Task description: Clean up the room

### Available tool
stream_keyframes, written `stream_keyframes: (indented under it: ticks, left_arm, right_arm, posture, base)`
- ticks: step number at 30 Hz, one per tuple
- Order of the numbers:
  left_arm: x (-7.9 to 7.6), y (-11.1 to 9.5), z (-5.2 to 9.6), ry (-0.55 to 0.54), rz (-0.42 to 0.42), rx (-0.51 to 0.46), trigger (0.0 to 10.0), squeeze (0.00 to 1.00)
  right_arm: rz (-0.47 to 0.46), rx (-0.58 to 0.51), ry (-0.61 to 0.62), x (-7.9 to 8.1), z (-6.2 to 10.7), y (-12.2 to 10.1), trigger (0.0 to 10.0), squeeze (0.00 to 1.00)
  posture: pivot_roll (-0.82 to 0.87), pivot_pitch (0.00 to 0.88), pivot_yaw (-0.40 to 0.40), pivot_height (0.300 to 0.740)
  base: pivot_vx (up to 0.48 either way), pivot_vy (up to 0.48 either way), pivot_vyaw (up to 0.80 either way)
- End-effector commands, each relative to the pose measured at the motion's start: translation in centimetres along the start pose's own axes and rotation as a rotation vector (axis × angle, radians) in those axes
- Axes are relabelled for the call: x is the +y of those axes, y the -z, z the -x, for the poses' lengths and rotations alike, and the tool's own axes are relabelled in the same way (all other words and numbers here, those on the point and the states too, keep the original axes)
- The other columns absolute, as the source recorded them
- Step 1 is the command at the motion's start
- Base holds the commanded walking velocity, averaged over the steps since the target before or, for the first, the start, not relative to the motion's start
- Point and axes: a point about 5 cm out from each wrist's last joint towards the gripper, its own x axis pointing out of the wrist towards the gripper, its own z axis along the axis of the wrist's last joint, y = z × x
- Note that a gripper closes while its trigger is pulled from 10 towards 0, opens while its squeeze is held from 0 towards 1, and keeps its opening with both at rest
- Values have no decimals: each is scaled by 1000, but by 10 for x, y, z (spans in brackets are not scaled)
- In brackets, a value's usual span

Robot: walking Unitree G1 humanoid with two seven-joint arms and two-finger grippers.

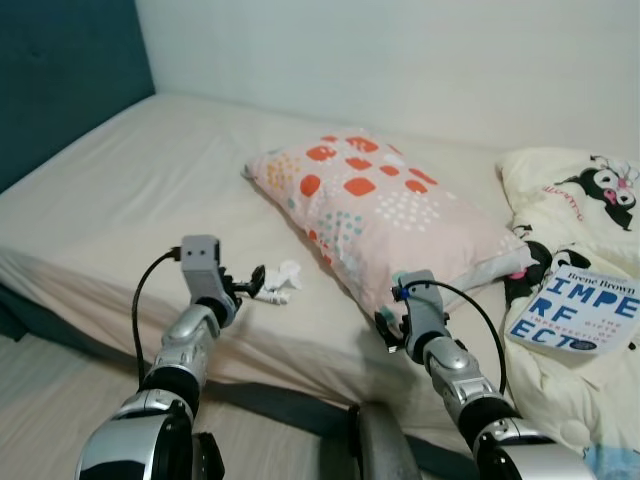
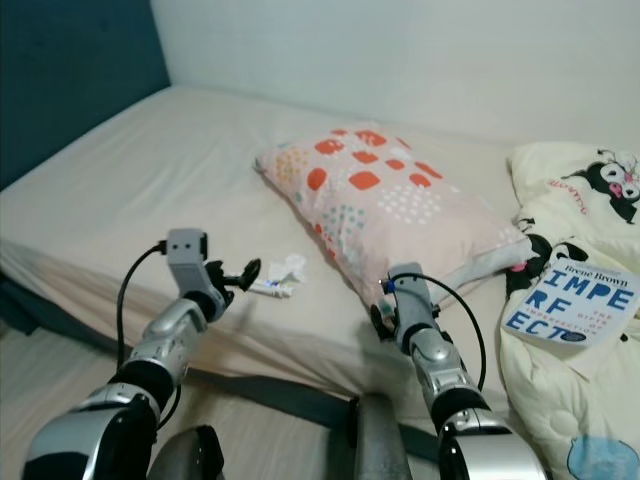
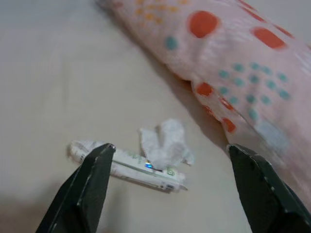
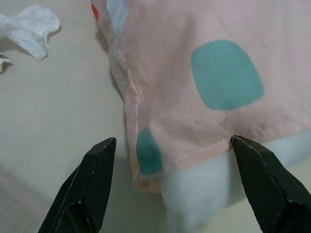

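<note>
Right eye view: book (image 2: 572, 307) cover reads "IMPERFECT".

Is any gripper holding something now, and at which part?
Nothing is held. The left gripper is open before the trash on the bed; the right gripper is open at the pillow corner.

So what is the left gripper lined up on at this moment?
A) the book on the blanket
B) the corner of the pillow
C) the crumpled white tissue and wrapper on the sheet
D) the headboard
C: the left gripper is open right next to the crumpled tissue and wrapper on the bed sheet, which lie between its fingers in the left wrist view.
</note>
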Motion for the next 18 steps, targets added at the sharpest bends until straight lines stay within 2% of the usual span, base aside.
stream_keyframes:
  ticks: [1,2,3,4,5,6,7,8,9,10,13,18]
  left_arm:
    - [-5,0,-3,3,113,2,10000,0]
    - [-6,-1,-5,-1,186,-4,10000,0]
    - [-6,-1,-5,-1,186,-4,10000,0]
    - [-6,-3,-6,-15,246,-9,10000,0]
    - [-6,-3,-6,-15,246,-9,10000,0]
    - [-5,-3,-8,-61,343,3,10000,0]
    - [-3,-1,-8,-111,402,20,10000,0]
    - [-3,-1,-8,-111,402,20,10000,0]
    - [-2,3,-8,-165,491,47,10000,0]
    - [-2,8,-7,-200,539,84,10000,0]
    - [-2,12,-7,-217,568,109,10000,0]
    - [-11,38,-1,-313,615,280,10000,0]
  right_arm:
    - [16,-18,-1,0,-1,-5,10000,0]
    - [11,-25,-4,1,-1,-6,10000,0]
    - [11,-25,-4,1,-1,-6,10000,0]
    - [5,-36,-8,1,-2,-8,10000,0]
    - [5,-36,-8,1,-2,-8,10000,0]
    - [0,-56,-15,3,-2,-12,10000,0]
    - [2,-67,-21,4,-3,-15,10000,0]
    - [2,-67,-21,4,-3,-15,10000,0]
    - [6,-81,-27,6,-3,-17,10000,0]
    - [8,-90,-29,6,-3,-18,10000,0]
    - [9,-95,-29,6,-3,-19,10000,0]
    - [13,-146,-30,6,-3,-29,10000,0]
  posture:
    - [-109,115,-68,546]
    - [-109,116,-65,541]
    - [-109,116,-65,541]
    - [-110,118,-64,536]
    - [-110,118,-64,536]
    - [-111,119,-60,526]
    - [-112,122,-57,521]
    - [-112,122,-57,521]
    - [-113,123,-56,511]
    - [-115,128,-52,506]
    - [-115,128,-52,501]
    - [-129,145,-39,476]
  base:
    - [0,0,0]
    - [0,0,0]
    - [0,0,0]
    - [0,0,0]
    - [0,0,0]
    - [0,0,0]
    - [0,0,0]
    - [0,0,0]
    - [0,0,0]
    - [0,0,0]
    - [0,0,0]
    - [0,0,0]
